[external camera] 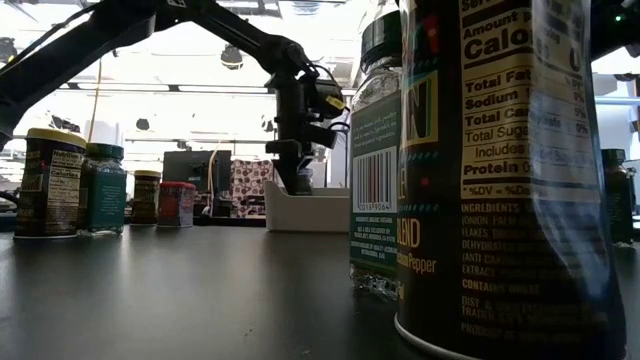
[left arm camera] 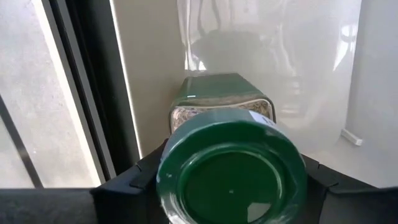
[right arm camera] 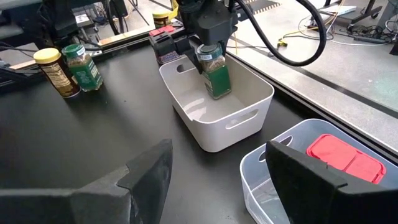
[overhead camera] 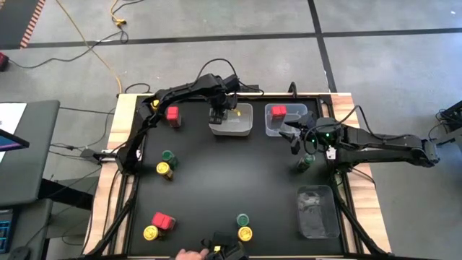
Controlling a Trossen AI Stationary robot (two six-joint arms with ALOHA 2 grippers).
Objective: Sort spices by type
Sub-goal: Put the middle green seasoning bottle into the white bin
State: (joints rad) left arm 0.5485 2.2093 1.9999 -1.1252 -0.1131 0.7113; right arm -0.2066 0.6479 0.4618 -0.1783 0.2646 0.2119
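Dark jointed arms (overhead camera: 180, 92) trailing black cables.
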